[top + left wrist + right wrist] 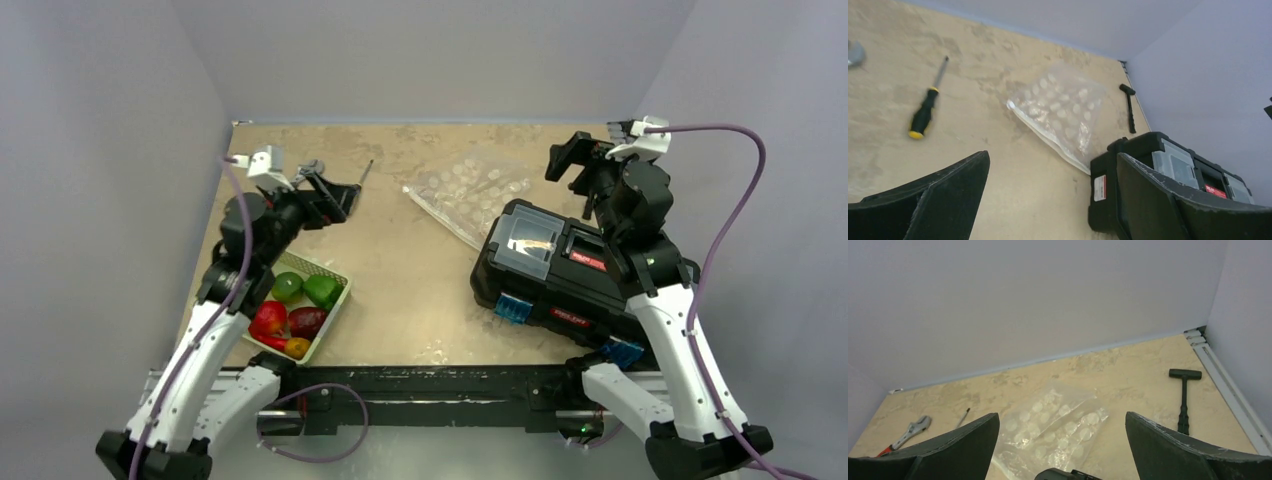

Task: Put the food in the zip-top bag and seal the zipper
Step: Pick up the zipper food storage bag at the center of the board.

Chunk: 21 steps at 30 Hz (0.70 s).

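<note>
The food (295, 315) lies in a pale green mesh basket (340, 300) at the near left: two green pieces, a red one, a dark maroon one and an orange-yellow one. The zip-top bag (470, 188) lies flat and empty at the far middle of the table, with one corner against the toolbox. It also shows in the left wrist view (1058, 112) and the right wrist view (1053, 432). I cannot make out the zipper. My left gripper (338, 200) (1053, 155) is open and empty, raised beyond the basket. My right gripper (565, 160) (1062, 415) is open and empty, raised above the toolbox.
A black toolbox (560, 265) (1158, 165) stands at the right, near the bag. A screwdriver (925, 112) and a wrench (910, 430) lie at the far left. A black T-handled tool (1184, 400) lies at the far right by the wall.
</note>
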Available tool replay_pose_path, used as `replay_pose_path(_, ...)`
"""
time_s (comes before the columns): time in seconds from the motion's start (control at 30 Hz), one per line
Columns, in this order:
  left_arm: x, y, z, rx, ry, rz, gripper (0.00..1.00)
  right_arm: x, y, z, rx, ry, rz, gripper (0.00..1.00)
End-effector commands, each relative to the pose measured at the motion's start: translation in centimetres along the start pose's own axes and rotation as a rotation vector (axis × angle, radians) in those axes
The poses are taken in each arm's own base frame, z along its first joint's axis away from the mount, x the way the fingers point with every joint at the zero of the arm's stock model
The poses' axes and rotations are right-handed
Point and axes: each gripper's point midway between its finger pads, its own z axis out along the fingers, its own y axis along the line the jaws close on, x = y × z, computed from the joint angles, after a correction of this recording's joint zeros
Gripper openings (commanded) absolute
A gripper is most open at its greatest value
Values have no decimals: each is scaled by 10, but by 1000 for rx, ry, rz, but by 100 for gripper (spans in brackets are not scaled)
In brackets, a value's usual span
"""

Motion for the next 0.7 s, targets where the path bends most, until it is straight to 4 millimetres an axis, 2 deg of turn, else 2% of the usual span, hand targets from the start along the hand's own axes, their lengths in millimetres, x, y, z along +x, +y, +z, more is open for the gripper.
replay_pose_path(0.0, 22, -18, 33, 92, 5, -193, 98, -7, 19, -9, -107, -22, 57, 99)
replay_pose_path(0.13, 52, -4, 66, 8, 48, -356, 96, 4, 47, -19, -284, 14, 51, 99)
replay_pose_path(0.23, 69, -6, 85, 26, 25, -461, 96, 17, 53, -20, -313, 60, 113, 99)
replay_pose_path(0.33, 81, -8, 96, 29, -47, -488, 94, 24, 64, -22, -364, 110, 141, 99)
replay_pose_path(0.5, 111, -11, 117, -5, -95, -502, 92, 25, 71, -27, -410, 125, 123, 99)
replay_pose_path(0.6, 129, -25, 133, 45, -89, -522, 82, 22, 68, -30, -402, 105, 117, 99)
replay_pose_path(0.67, 144, -23, 142, 32, -93, -549, 79, 22, 66, -31, -394, 104, 108, 99)
